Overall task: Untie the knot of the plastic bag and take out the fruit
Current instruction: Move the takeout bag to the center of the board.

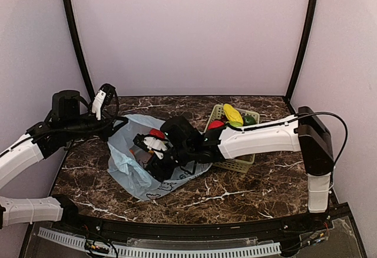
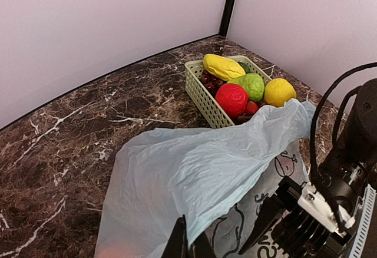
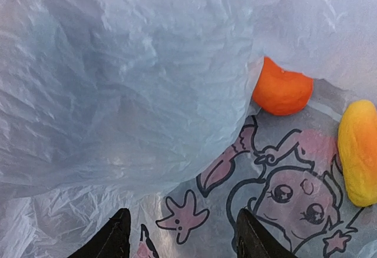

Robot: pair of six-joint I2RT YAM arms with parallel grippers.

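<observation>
Inside the plastic bag (image 3: 118, 93) | right gripper (image 3: 182, 240) half-open, empty; orange fruit (image 3: 283, 90) and mango (image 3: 358, 152) lie ahead, to its right, mango's long axis pointing away | left gripper (image 2: 188, 243) clamped on bag film

The plastic bag (image 1: 128, 165) is laid on the table (image 1: 253, 194), just left of the basket (image 1: 237, 164). Fruit (image 3: 283, 88) is contained in the bag, and more is piled in the basket.

We see the left arm (image 1: 35, 146) raised, reaching rightward, the left tool (image 2: 189, 243) pinched closed; the right arm (image 1: 259, 140) stretches leftward, the right tool (image 3: 185, 237) angled down, fingers apart.
</observation>
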